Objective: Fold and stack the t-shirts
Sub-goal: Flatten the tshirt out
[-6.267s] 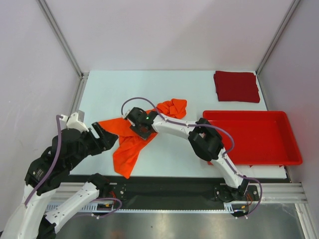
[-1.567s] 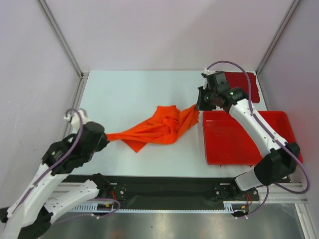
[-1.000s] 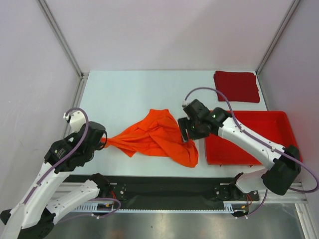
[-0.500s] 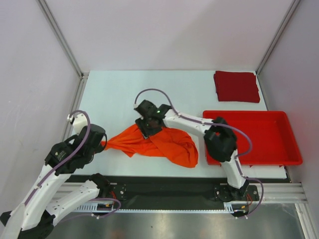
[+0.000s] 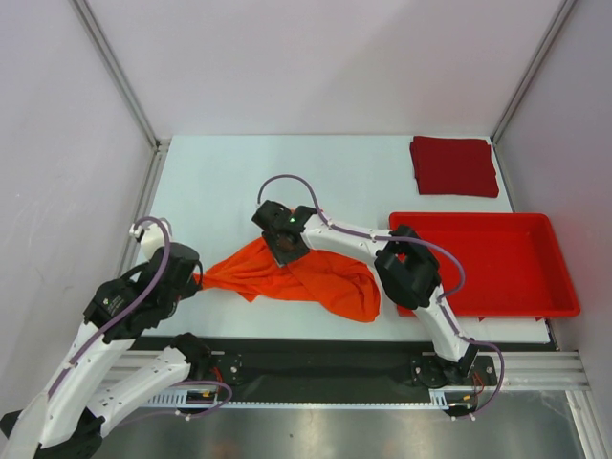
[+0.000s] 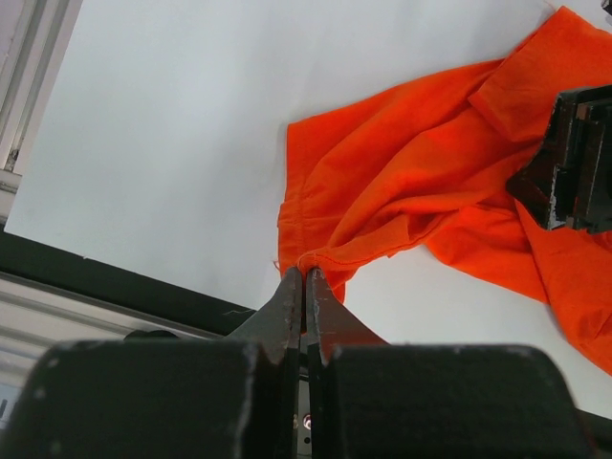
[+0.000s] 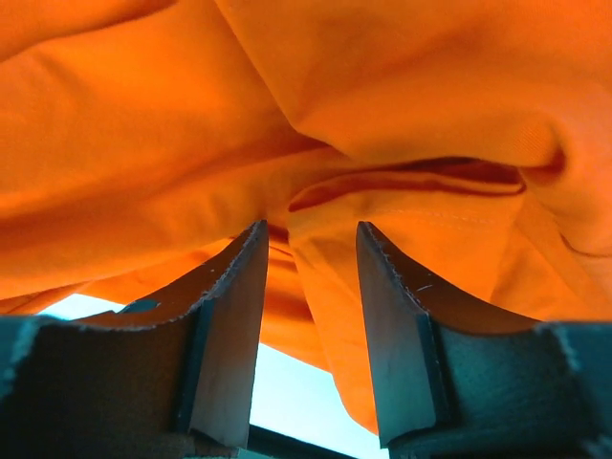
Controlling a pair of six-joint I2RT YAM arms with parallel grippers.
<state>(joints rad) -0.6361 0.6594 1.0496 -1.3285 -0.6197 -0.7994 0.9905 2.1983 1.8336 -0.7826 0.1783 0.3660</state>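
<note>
The orange t-shirt (image 5: 306,275) lies crumpled on the table's near middle. My left gripper (image 5: 199,279) is shut on the shirt's left tip, and the left wrist view shows a bunched hem (image 6: 320,258) pinched at the closed left gripper (image 6: 306,273). My right gripper (image 5: 284,245) points down onto the shirt's upper middle. In the right wrist view the right gripper (image 7: 311,239) stands open, with a loose fold of orange cloth (image 7: 335,277) hanging between the fingers. The dark red t-shirt (image 5: 453,165) is a folded square at the back right.
A rigid red plastic tray (image 5: 535,287) sits at the right, close to the shirt's right end. The right arm's elbow (image 5: 409,266) hangs over the tray's left rim. White tabletop (image 5: 220,182) shows behind the shirt, and the black rail (image 5: 316,359) runs along the near edge.
My right gripper swung left from the tray's edge to the shirt's upper middle, and its jaws have narrowed. The left gripper has kept its hold on the shirt's left tip.
</note>
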